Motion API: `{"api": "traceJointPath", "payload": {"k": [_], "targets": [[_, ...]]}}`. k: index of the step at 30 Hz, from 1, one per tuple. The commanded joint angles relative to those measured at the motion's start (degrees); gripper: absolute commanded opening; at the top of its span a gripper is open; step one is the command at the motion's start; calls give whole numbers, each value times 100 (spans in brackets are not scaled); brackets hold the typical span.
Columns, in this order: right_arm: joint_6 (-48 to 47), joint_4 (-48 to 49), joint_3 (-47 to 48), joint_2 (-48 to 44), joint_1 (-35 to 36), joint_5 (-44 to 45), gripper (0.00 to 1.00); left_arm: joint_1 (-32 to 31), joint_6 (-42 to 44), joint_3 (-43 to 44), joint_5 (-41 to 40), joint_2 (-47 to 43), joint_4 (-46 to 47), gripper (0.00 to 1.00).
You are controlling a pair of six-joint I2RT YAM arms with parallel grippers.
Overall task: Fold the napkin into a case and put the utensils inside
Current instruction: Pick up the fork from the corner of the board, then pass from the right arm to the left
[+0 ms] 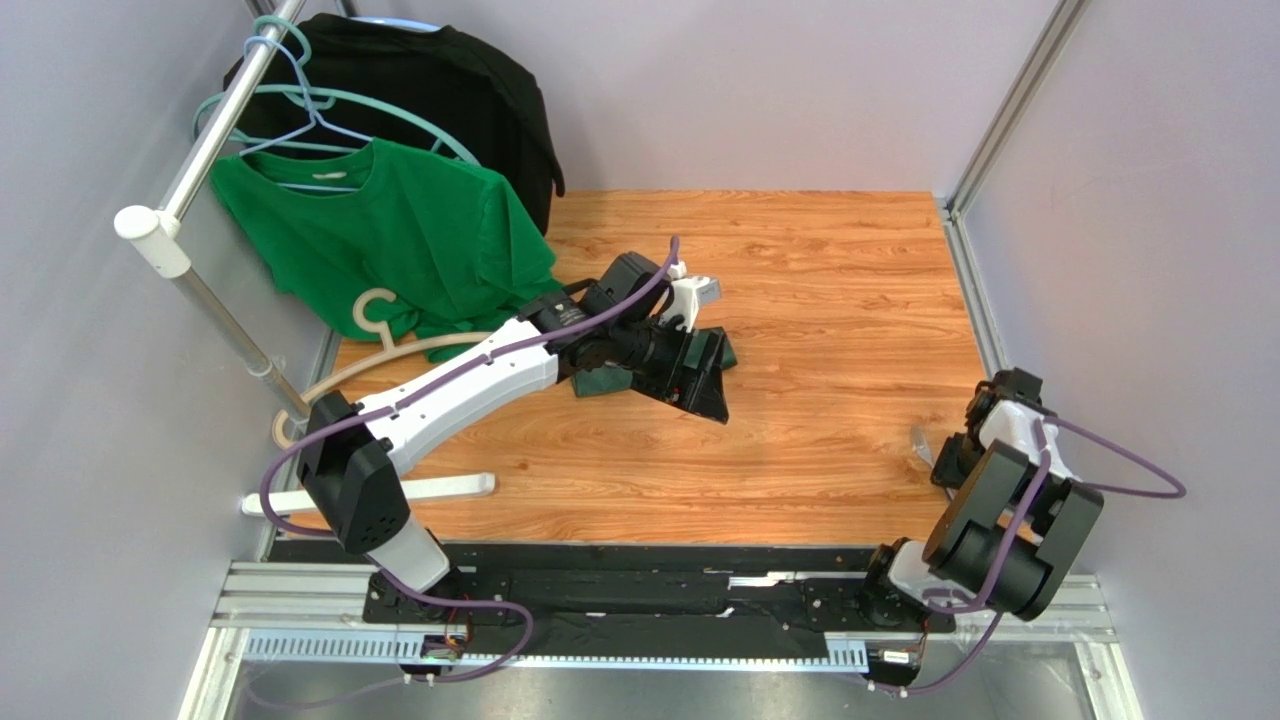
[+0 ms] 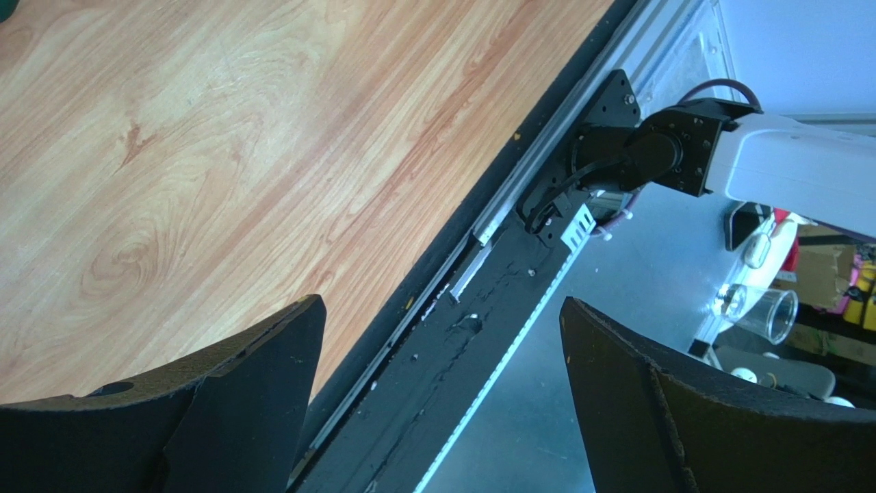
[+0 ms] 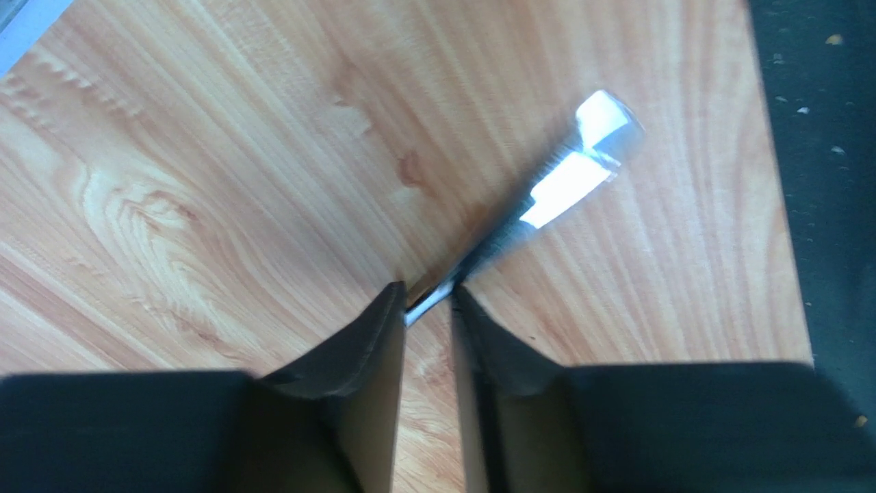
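Observed: right gripper [image 3: 427, 296] narrowed about the metal utensil [image 3: 560, 185] at its thin neck, clamp unconfirmed; risk: utensil pivots or slips on lift; left gripper [image 2: 440, 308] wide, empty, over the napkin [image 1: 597, 384], well apart from the utensil.

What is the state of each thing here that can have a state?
Left hand: open, empty.
Utensil: on the table.
Right hand: nearly closed around the utensil's handle; grip unclear.
Napkin: on the table, mostly hidden under the left hand.
Green T-shirt: hung up.
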Motion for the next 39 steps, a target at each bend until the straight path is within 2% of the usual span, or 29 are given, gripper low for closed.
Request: {"api": "traceJointPath", "payload": {"k": [1,3,7,9,10,14,15,16,17,19,20,22,27,29,31,36,39], "targets": [[126,28,-126,569,91,146,7,59,120,348,318,65,58,93],[91,28,-178,552,144,208,0,68,103,392,371,109,84,93],[-295,-16,-231,280,144,243,0,77,76,366,450,179,145,93],[-585,45,-240,-150,284,225,0,94,-11,278,477,162,277,94],[-987,37,-214,-326,345,234,0,146,-38,199,503,127,321,94],[-2306,509,-179,-1659,1108,401,0,366,-266,-65,617,12,629,94],[-2457,511,-109,-1794,1232,453,0,462,-293,-126,617,-31,734,94],[-3015,564,-74,-1926,1347,349,0,516,-319,-266,617,-101,796,94],[-3247,903,-21,-1997,1678,322,0,568,-406,-346,626,-154,909,95],[-3355,837,330,-2076,2128,549,0,726,-521,-652,731,-268,1112,94],[-3346,854,453,-2068,2591,638,0,779,-704,-776,793,-321,1400,95],[-3066,767,752,-1919,2989,412,0,815,-933,-1161,881,-410,1866,97],[-1890,863,1244,-1392,4527,181,0,815,-1566,-1953,845,-392,4010,99],[-1651,898,1499,-1119,4993,287,0,815,-1777,-2095,715,-331,4276,99],[-1256,976,1579,-943,5162,147,0,815,-1831,-2130,557,-295,4330,99],[-631,1092,1676,-574,5531,-152,0,815,-1682,-2140,388,46,4689,87],[-341,1170,1711,-442,5681,-293,0,815,-1620,-1938,582,484,4725,84]]}}
